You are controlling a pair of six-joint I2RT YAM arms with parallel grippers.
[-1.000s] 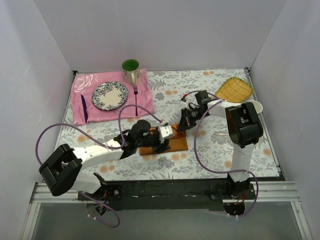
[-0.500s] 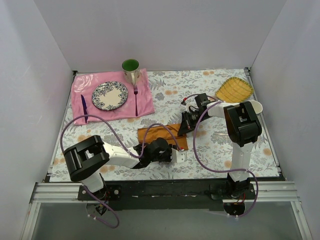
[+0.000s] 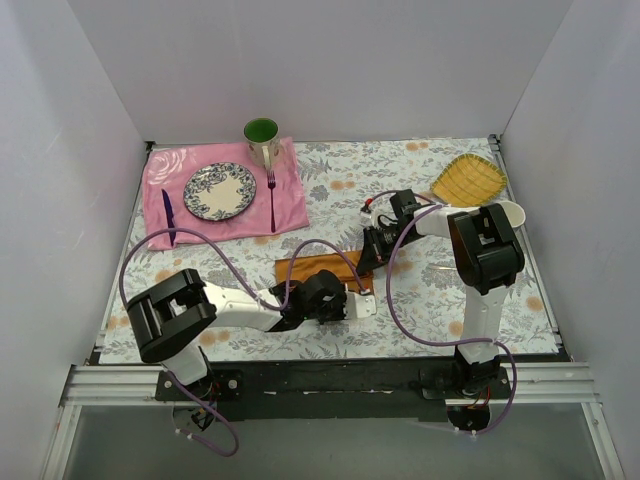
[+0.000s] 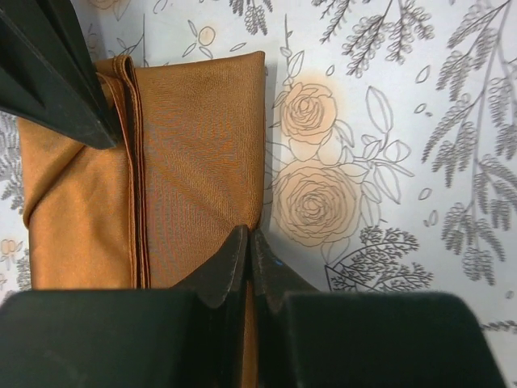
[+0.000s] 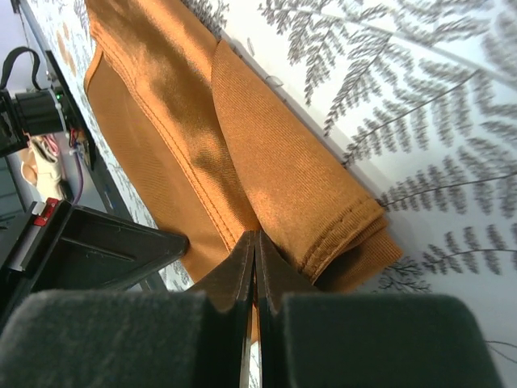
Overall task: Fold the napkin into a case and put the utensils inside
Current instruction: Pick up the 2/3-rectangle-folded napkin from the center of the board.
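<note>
1. Napkin (image 3: 308, 266), rust-orange and satin, is seen folded into a narrow flat strip. It is laid on the flowered table cover (image 3: 440, 295), to the right of the pink cloth (image 3: 285, 205) and nearer the arm bases than that cloth.
2. Stacked layers and a stitched hem are shown along the strip in both wrist views (image 4: 194, 153) (image 5: 283, 170).
3. The left gripper (image 3: 363, 300) is set at the end of the strip farthest from the pink cloth, on the side toward the arm bases. Its fingers are pressed together, and their tips (image 4: 246, 240) are met at the cloth's edge. Whether a layer is caught between them cannot be told.
4. The right gripper (image 3: 372, 254) is set at the same end, on the side away from the bases. Its fingers are also pressed together (image 5: 255, 236), with the tips laid against a fold. A pinch on the cloth cannot be confirmed.
5. A fork (image 3: 271, 198) is laid on the right part of the pink cloth and a knife (image 3: 168, 215) on its left part, with a patterned plate (image 3: 219, 190) placed between them.
6. A green cup (image 3: 262, 138) is stood at the far edge of the pink cloth.
7. A yellow woven tray (image 3: 468, 178) is placed well to the right of the pink cloth.
</note>
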